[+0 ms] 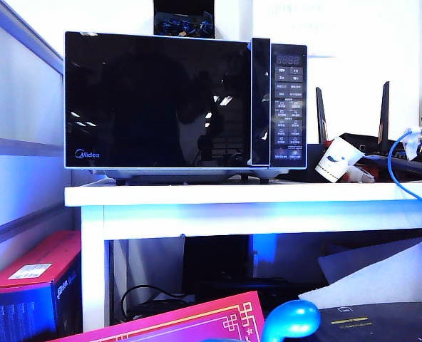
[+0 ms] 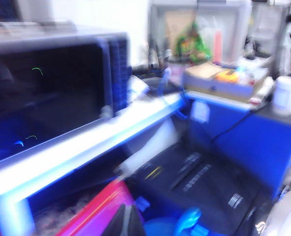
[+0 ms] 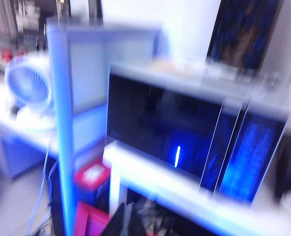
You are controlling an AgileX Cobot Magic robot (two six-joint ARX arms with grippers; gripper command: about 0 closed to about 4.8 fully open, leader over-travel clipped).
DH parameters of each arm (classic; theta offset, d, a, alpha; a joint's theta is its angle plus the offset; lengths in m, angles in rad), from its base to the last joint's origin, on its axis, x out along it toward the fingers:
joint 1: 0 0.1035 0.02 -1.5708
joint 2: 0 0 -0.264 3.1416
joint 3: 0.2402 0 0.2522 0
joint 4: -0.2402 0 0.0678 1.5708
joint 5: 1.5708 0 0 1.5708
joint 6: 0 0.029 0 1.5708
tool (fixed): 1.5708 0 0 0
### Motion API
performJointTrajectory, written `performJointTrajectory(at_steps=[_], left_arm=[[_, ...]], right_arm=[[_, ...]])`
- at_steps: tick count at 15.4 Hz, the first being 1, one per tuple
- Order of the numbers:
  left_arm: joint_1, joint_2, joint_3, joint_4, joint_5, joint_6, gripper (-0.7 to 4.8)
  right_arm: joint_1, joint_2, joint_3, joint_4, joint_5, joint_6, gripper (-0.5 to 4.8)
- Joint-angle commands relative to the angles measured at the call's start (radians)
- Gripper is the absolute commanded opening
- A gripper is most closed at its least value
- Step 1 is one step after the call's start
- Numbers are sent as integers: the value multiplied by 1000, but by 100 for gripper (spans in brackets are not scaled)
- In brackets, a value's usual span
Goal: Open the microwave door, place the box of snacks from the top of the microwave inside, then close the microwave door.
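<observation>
The black microwave [image 1: 288, 107] stands on the white table [image 1: 254, 194]. Its glossy microwave door [image 1: 157, 100] is closed, with the handle strip [image 1: 260, 100] beside the button panel. Both wrist views are blurred and show the microwave from above and to the side, door [image 2: 47, 88] and door [image 3: 160, 123]. My left gripper [image 2: 126, 210] hangs shut and holds nothing, low over a pink-red box [image 2: 96, 214]. My right gripper [image 3: 127, 210] is shut and empty too, below the table's edge. Neither gripper shows in the exterior view. I can make out the box of snacks.
A black box with blue wrappers [image 1: 184, 21] sits on the microwave. A white cup [image 1: 339, 160] and a router with antennas [image 1: 382, 149] stand to its right. Red boxes [image 1: 33, 285] and a blue object [image 1: 291, 319] lie below. A fan [image 3: 27, 88] stands past the partition.
</observation>
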Motion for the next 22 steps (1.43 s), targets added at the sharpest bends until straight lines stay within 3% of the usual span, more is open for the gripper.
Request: performJointTrajectory(at_steps=[1, 2, 5, 9, 14, 22], left_arm=[[1, 0, -249, 392, 8, -35, -5], [0, 3, -337, 455, -39, -29, -5], [0, 3, -569, 528, -61, -55, -5], [0, 3, -720, 595, -196, -51, -5], [0, 2, -767, 563, -202, -54, -4], [0, 2, -766, 556, -196, -54, -4]], right_arm=[[-1, -115, -203, 91, 60, 52, -2], [-1, -164, -300, 138, 103, 72, -2], [-1, -286, -570, 175, 177, 145, -2], [0, -409, -822, 187, 212, 180, -2], [0, -405, -925, 177, 200, 189, -1], [0, -406, -925, 178, 199, 188, -1]])
